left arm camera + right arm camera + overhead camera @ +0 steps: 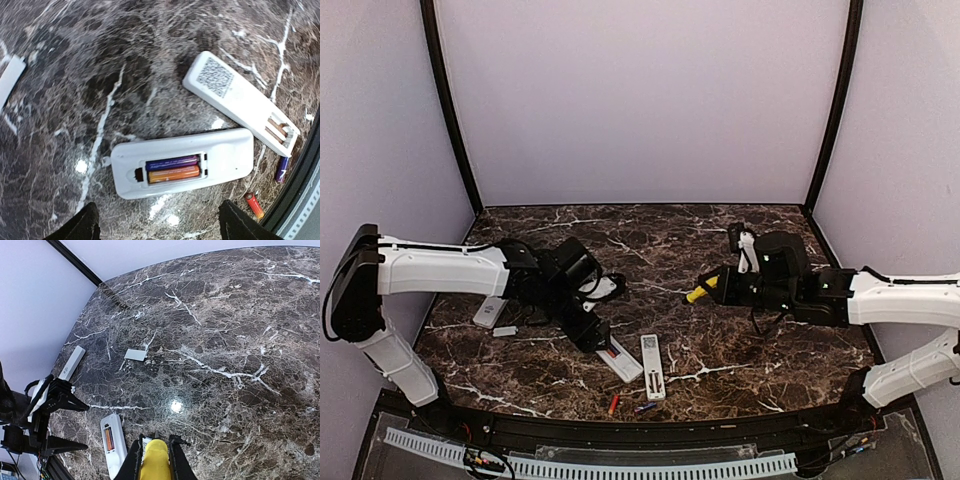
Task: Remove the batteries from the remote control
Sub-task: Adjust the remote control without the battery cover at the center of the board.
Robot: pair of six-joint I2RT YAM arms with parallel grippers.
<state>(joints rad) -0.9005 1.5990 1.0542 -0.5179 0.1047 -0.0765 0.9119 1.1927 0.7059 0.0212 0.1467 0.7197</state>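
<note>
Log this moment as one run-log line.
left gripper: jaws open above loaded remote | right gripper: jaws shut on screwdriver | batteries: two seated

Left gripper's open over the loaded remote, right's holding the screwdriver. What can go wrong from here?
1. The seated batteries lie tight side by side; the open left gripper may slip off them or drag the remote, which nothing pins down.
2. The loose batteries lie near the table's front edge; a shoved remote might roll them off.
3. The right gripper, shut on the screwdriver, could crowd the left gripper if brought in.
</note>
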